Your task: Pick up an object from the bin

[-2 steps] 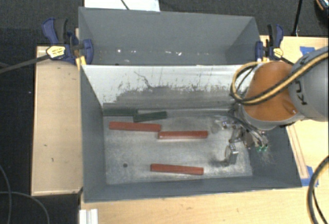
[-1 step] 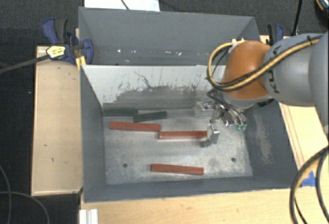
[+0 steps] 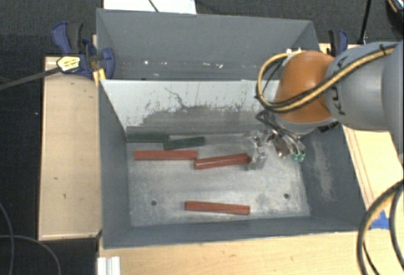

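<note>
**A:** Camera view from above. Where is the gripper?

**B:** The gripper [image 3: 257,155] is low in the bin [image 3: 113,160], right of centre. It sits at the right end of the middle red bar [image 3: 221,161]. That bar lies flat and slightly slanted, with its left end near the left red bar [image 3: 165,155].

**A:** Spread or pressed together?

**B:** I cannot tell. The metal at the tip blends into the bin floor, and the orange cover [image 3: 303,87] bulks just above it. I can't say whether the bar is pinched either. The tip touches its end or sits just beside it.

**A:** What else lies about?

**B:** Two green bars [image 3: 184,140] lie end to end behind the red ones, close to the back wall. A front red bar [image 3: 217,207] lies alone, well apart from the others.

**A:** So what could go wrong from here?

**B:** I'd judge the hold to be the main risk. A long bar taken at its very end would hang off balance, so on the lift it could swing down or slip free. If the tip is beside the bar rather than around it, closing would catch nothing. It might only nudge the bar leftward toward the left red bar.

**A:** Anything more?

**B:** The tip is close to the floor, so pressing lower could scrape metal on metal. The wrist also hangs near the sloped right wall, and a careless pull sideways might brush it.
</note>
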Controlling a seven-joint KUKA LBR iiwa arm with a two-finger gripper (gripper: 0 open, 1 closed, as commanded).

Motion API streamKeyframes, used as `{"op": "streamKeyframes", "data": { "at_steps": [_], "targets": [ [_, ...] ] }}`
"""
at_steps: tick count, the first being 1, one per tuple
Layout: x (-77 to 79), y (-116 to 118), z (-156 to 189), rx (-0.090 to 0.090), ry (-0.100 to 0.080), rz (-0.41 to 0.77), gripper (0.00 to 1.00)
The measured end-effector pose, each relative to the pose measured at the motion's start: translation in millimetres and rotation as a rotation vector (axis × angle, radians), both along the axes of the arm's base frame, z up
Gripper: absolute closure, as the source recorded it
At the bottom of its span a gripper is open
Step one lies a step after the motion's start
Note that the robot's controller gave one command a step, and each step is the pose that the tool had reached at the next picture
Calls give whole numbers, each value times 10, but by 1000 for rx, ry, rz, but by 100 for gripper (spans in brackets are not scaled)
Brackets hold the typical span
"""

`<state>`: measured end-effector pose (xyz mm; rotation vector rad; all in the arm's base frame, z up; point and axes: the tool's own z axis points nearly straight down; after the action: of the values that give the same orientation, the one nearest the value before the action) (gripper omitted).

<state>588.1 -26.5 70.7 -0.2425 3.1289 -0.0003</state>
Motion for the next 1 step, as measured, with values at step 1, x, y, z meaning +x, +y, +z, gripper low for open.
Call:
{"op": "streamKeyframes", "data": {
  "at_steps": [1],
  "targets": [
    [-408,-214,-3,0,3,151,100]
  ]
}}
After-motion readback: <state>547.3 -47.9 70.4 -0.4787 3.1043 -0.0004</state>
